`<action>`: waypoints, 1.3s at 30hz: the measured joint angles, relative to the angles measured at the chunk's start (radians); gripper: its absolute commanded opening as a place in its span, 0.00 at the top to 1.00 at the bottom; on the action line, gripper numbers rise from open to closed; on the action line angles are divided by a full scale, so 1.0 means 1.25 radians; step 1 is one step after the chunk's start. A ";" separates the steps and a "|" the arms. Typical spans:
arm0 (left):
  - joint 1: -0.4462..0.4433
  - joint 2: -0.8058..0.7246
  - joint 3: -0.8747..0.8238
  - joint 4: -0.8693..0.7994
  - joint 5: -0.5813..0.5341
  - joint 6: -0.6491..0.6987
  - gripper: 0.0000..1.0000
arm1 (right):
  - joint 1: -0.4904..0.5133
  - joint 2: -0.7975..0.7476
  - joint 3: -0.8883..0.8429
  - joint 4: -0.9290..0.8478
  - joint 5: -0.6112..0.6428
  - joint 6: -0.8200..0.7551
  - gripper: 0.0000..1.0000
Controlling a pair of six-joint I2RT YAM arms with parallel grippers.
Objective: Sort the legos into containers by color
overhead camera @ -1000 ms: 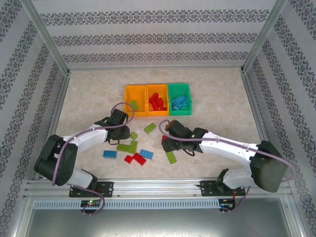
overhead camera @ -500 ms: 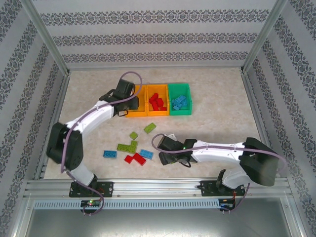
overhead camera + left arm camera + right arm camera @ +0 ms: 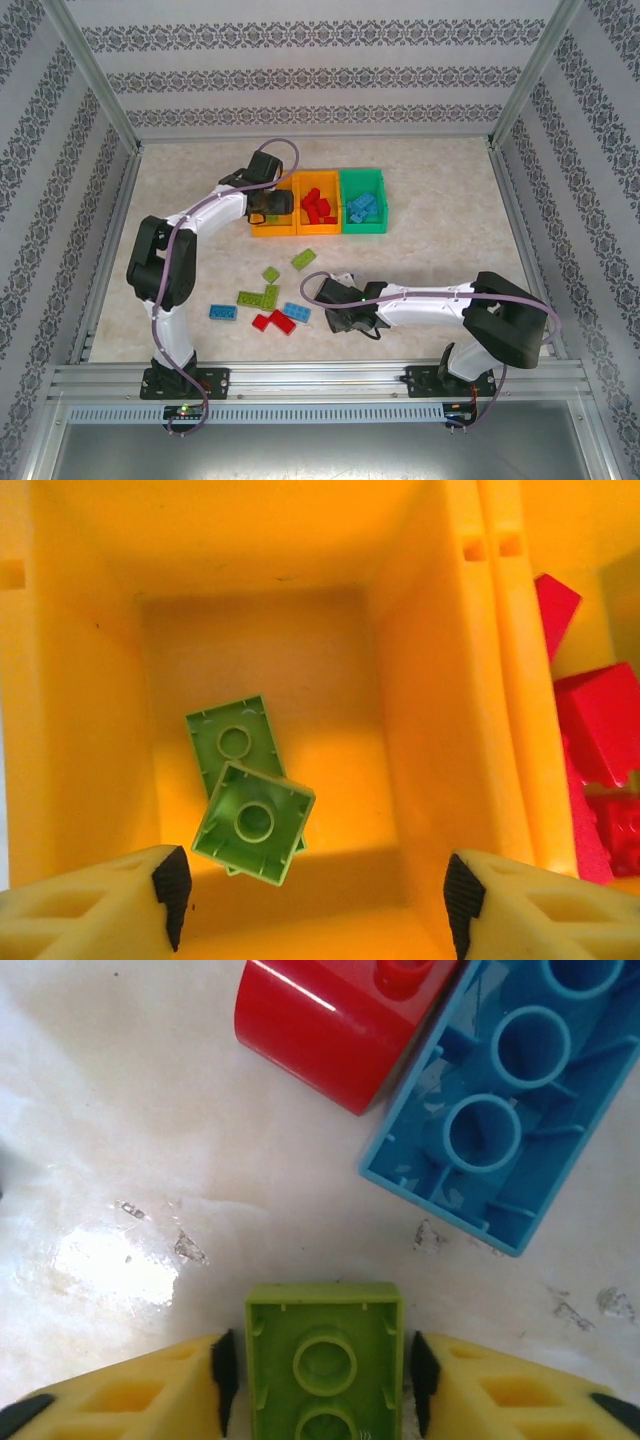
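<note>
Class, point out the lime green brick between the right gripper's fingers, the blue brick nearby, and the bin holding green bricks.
lime green brick (image 3: 325, 1365): right wrist view, underside centre.
blue brick (image 3: 483, 1132): right wrist view, lower tube.
orange bin (image 3: 300, 650): left wrist view, bare part of the floor.

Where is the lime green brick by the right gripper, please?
Right wrist view: the lime green brick lies upside down between the fingers of the right gripper, just short of a blue brick and a red brick.

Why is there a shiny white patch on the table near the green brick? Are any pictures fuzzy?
Right wrist: that patch is light glare on the table, and the red brick has a bright streak too; left wrist: the orange bin looks glowy, with shadow near the fingers, edges slightly soft; top external: evenly lit and sharp.
</note>
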 measured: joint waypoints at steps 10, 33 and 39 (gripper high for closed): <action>0.000 -0.266 -0.205 0.038 0.024 -0.001 0.10 | 0.000 -0.009 0.000 0.010 -0.011 0.000 0.70; 0.000 -0.676 -0.649 0.024 -0.009 -0.050 0.00 | -0.298 0.286 0.581 0.152 -0.297 -0.127 0.71; -0.005 -0.663 -0.665 0.016 0.027 -0.077 0.00 | -0.346 0.442 0.746 0.151 -0.322 -0.099 0.68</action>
